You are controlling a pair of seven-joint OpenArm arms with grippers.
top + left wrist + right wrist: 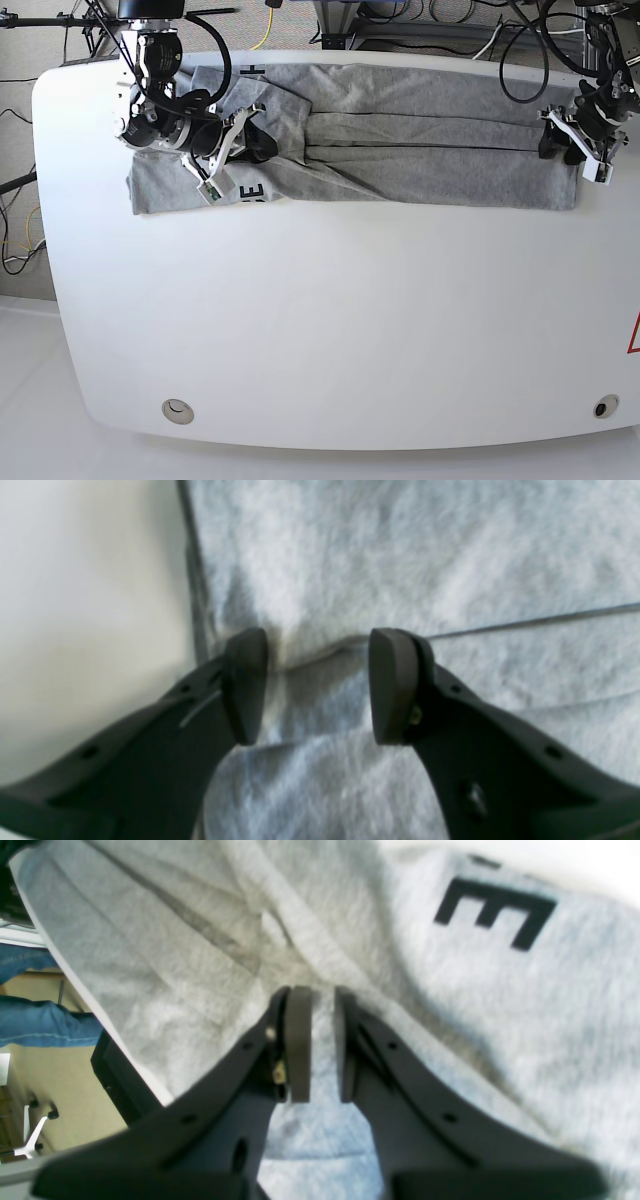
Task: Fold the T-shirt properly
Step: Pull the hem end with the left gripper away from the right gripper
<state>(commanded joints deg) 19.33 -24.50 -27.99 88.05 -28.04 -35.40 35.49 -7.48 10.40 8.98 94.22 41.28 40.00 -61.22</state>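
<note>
The heather-grey cotton T-shirt point(400, 150) lies folded into a long band along the far edge of the white surface point(330, 330), one end rumpled, black lettering showing.

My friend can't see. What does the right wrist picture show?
Two dark fingers of the right gripper pinch a raised ridge of the grey T-shirt. A black letter E is printed on the cloth to the right, and blue jeans show at the far left.

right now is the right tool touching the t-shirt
Touching: in the right wrist view, the right tool pinches a raised ridge of the T-shirt between its pads.
</note>
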